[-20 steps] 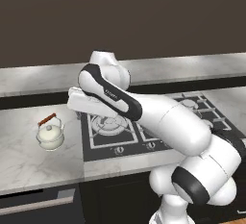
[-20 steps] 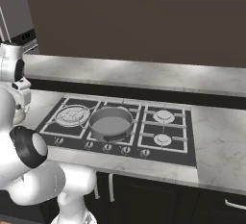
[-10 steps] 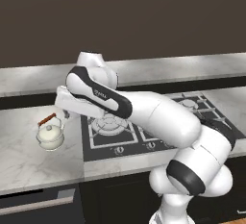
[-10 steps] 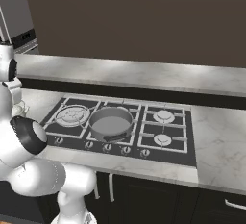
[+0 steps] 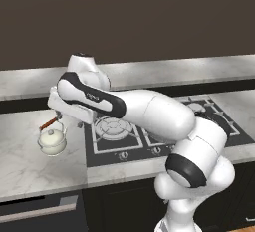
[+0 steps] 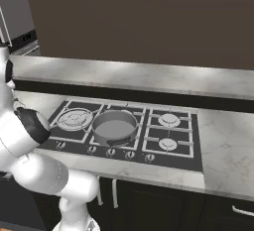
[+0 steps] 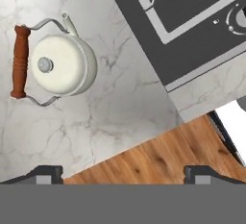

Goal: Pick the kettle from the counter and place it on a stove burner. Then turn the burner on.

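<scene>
On the counter (image 5: 30, 166), left of the black cooktop (image 5: 149, 136), sits the kettle (image 5: 52, 140), small and cream-white, upright on the marble and well clear of the cooktop's edge. Seen from my hand, the kettle (image 7: 60, 64) lies toward the upper left, its round lid knob facing me and its reddish-brown handle bar (image 7: 20, 60) tipped to one side of the body, with the short spout pointing away toward the top of that view. My gripper (image 7: 123, 172) hangs above the counter with nothing between its fingers (image 7: 45, 172); the two dark tips stand wide apart at the bottom of the hand view, so my jaws are spread and empty. They are not over the kettle: the marble and the counter's front edge lie beneath them, with a strip of wooden floor (image 7: 158, 160) beyond. From the left base view my hand (image 5: 67, 109) is above and just to the right of the kettle, apart from it. The stove burner (image 6: 74, 119) at the left of the cooktop is bare, ringed by its square grate, and a wide grey pan (image 6: 114, 126) rests on the burner next to it. A row of small knobs (image 6: 111, 151) runs along the cooktop's front.
</scene>
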You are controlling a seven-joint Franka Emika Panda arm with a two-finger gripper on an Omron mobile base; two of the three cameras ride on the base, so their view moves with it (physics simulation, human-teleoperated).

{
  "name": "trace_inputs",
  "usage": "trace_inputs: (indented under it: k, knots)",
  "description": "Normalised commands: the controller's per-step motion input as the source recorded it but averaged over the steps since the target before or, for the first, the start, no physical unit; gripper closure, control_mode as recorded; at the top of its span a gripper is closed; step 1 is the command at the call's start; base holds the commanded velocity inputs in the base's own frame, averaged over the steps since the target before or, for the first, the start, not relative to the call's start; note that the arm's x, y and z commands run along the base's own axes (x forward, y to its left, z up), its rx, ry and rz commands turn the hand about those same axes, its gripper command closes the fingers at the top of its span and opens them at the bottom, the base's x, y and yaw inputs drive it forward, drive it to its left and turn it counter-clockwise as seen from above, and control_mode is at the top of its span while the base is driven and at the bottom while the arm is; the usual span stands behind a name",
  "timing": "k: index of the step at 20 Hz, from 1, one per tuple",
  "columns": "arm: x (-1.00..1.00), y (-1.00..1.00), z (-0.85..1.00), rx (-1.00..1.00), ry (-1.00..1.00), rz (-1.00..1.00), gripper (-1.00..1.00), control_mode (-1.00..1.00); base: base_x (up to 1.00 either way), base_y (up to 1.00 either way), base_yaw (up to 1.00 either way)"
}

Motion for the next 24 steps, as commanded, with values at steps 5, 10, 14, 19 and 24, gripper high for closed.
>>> trace_inputs:
  k: [5, 10, 14, 19, 24]
  knots:
    - [0.27, 0.35, -0.11, -0.04, 0.00, -0.16, -1.00, -1.00, 0.00, 0.00, 0.00]
    - [0.36, 0.38, -0.13, -0.02, 0.01, -0.10, -1.00, -1.00, 0.00, 0.00, 0.00]
    - [0.47, 0.25, -0.15, 0.00, 0.00, -0.03, -1.00, -1.00, 0.00, 0.00, 0.00]
    - [0.52, 0.14, -0.22, 0.00, 0.00, 0.00, -1.00, -1.00, 0.00, 0.00, 0.00]
    - [0.45, 0.29, -0.31, 0.00, 0.00, 0.00, -1.00, -1.00, 0.00, 0.00, 0.00]
